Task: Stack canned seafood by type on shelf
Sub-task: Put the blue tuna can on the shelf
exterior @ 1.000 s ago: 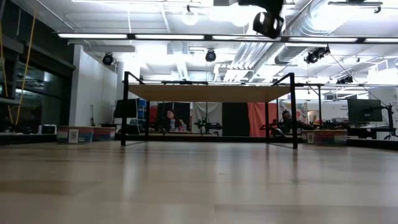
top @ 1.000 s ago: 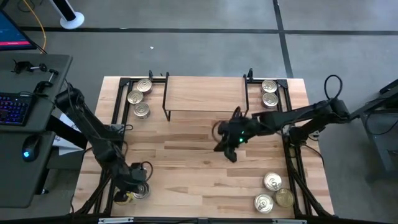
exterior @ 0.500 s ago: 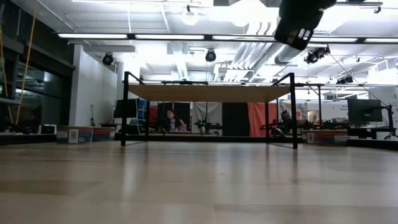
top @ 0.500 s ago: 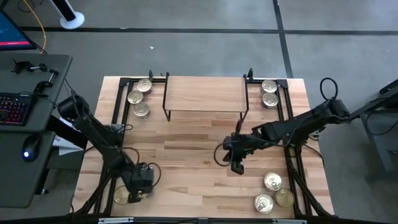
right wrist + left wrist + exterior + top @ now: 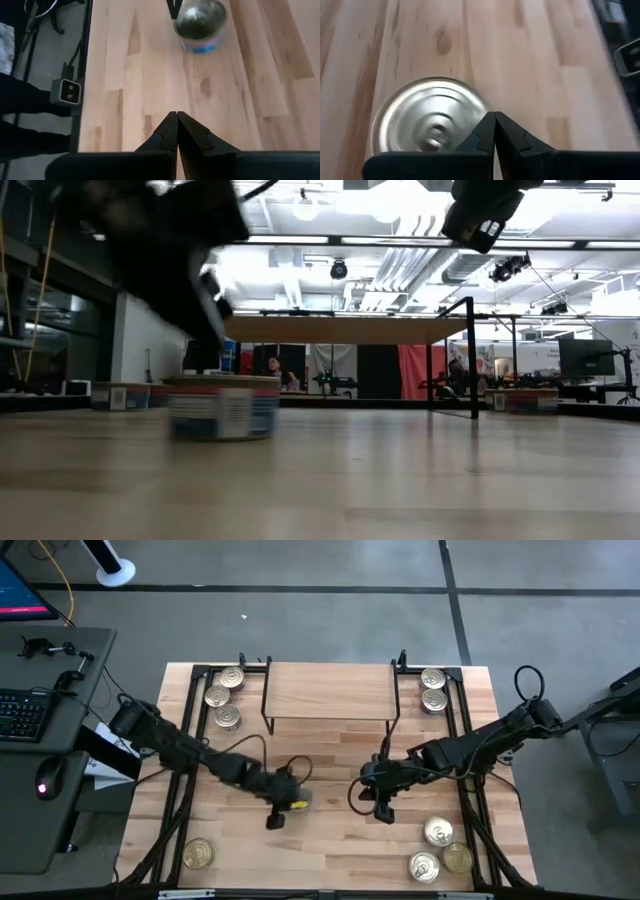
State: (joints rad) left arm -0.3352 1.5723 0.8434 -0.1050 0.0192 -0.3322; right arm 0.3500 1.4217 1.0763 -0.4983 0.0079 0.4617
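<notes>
The shelf [image 5: 330, 690] [image 5: 335, 330] stands at the far middle of the table with nothing on it. One tin of canned seafood [image 5: 298, 802] [image 5: 222, 408] [image 5: 427, 125] [image 5: 200, 22] stands flat on the table near the middle, silver lid up. My left gripper [image 5: 275, 820] [image 5: 495, 115] is shut right beside it, on its near left side. My right gripper [image 5: 383, 808] [image 5: 177, 114] [image 5: 480, 215] hangs shut above the table to the tin's right, touching nothing. My left gripper has the outer side of one finger [image 5: 481, 131] at the tin's upper rim [image 5: 478, 104], fingers shut. The fingers slant down from the table's left. The tin stands upright with its bottom on the table.
Other tins lie in groups: three at the far left [image 5: 225, 698], two at the far right [image 5: 433, 690], three at the near right [image 5: 437, 848], one at the near left corner [image 5: 198, 854]. Black rails [image 5: 190, 740] [image 5: 465, 770] run along both sides. A small camera [image 5: 70, 90] sits at the near edge.
My left gripper has swung fast from the near left corner toward the table's middle, right and far. A tin from that corner has come with it and now stands near the middle, while another stayed behind. My right gripper moved a little toward the near edge, and is still moving.
</notes>
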